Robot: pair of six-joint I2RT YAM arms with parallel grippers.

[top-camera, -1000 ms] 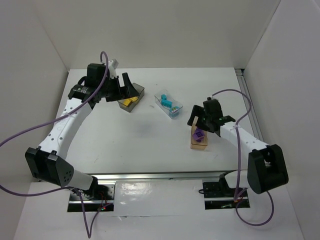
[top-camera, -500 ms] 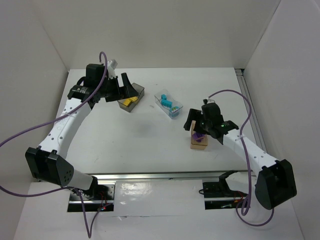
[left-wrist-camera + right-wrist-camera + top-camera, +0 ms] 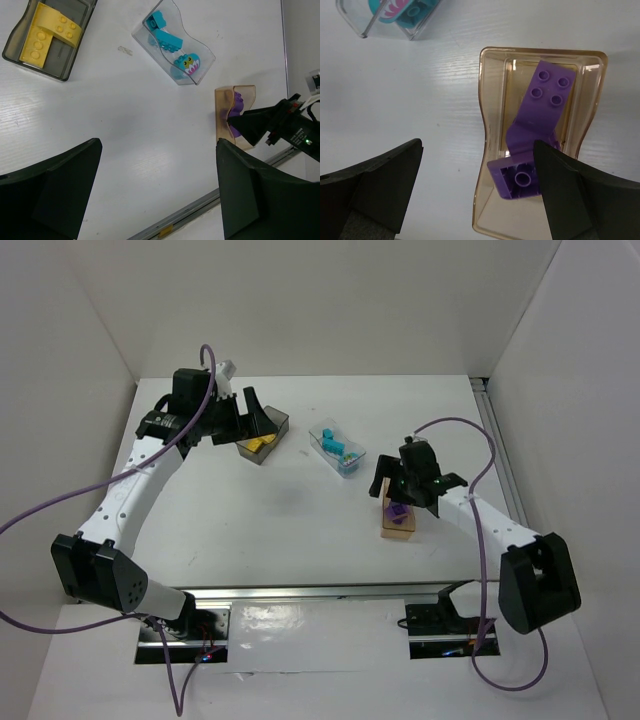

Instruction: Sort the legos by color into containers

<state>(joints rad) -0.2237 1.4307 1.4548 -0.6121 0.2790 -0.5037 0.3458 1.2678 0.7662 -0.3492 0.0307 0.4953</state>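
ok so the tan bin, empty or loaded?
Loaded. The right wrist view shows purple legos inside the tan-orange bin, one four-stud piece leaning over another. The exact count cannot be told.

The left arm [image 3: 130,490] and the right arm [image 3: 482,524] are made of smooth white tubes joined by chunky black blocks. A thin purple cable [image 3: 50,502] is hung in a big loop behind the left gripper [image 3: 245,420]. A second purple cable [image 3: 455,421] is looped behind the right gripper [image 3: 400,494]. Both grippers are coloured black all over, with two wide, flat, pointed fingers [image 3: 50,197]. A tiny green light [image 3: 305,142] is seen just behind the right gripper.
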